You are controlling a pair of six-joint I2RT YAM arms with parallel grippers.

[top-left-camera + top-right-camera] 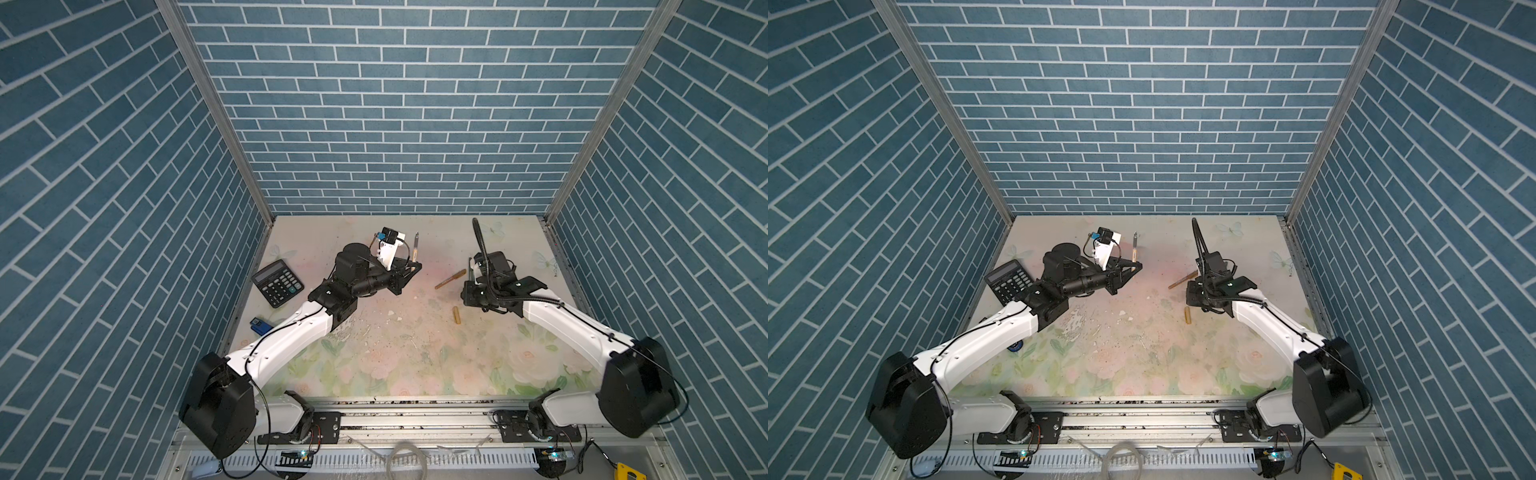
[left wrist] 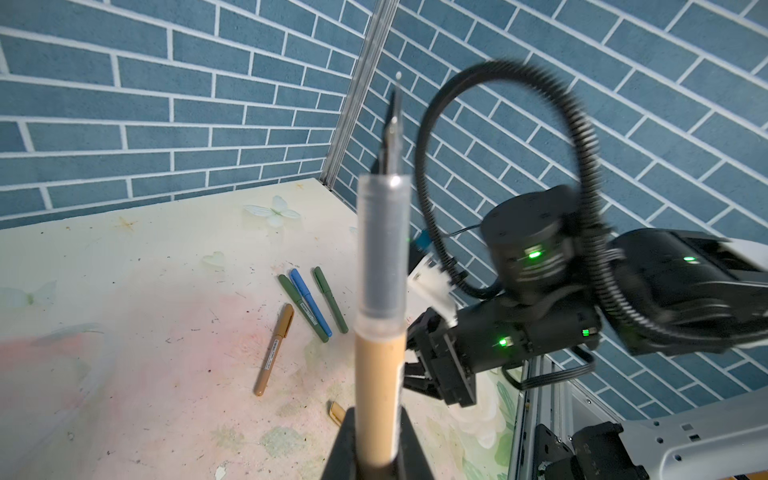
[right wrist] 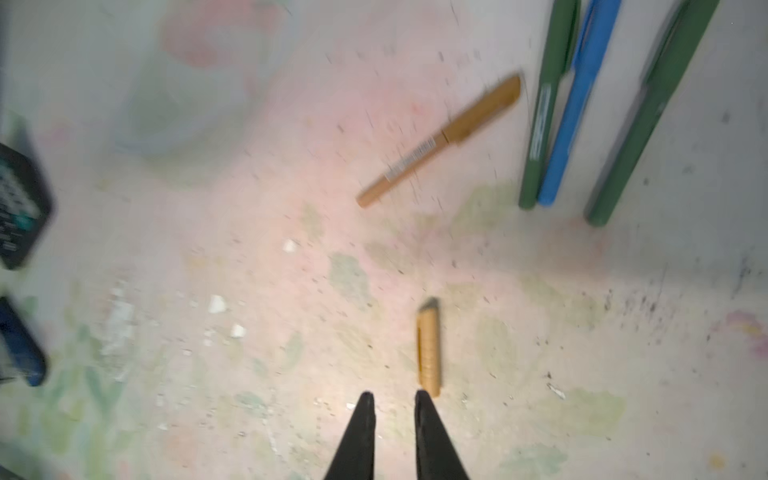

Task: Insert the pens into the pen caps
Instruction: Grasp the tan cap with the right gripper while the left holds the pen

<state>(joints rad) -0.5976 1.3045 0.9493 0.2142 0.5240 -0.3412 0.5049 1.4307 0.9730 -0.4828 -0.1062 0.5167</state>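
Tan cap [image 3: 429, 349] just beside right pincer [image 3: 392, 397]

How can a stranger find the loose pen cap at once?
On the flowered table, look beside the right arm. A tan pen lies there, and the cap lies alone nearer the arms' bases. It is tan too, but short and stubby.

Blue brick-patterned walls [image 1: 407, 104] are enclosing the cell on three sides, with silver metal posts [image 1: 216, 108] running up the two back corners. The counter [image 1: 415, 353] is wearing a pale floral and butterfly print, scuffed and speckled with dark marks and white chips. An aluminium rail [image 1: 415, 415] is running along its near edge. Even light is filling the space, casting only soft shadows.
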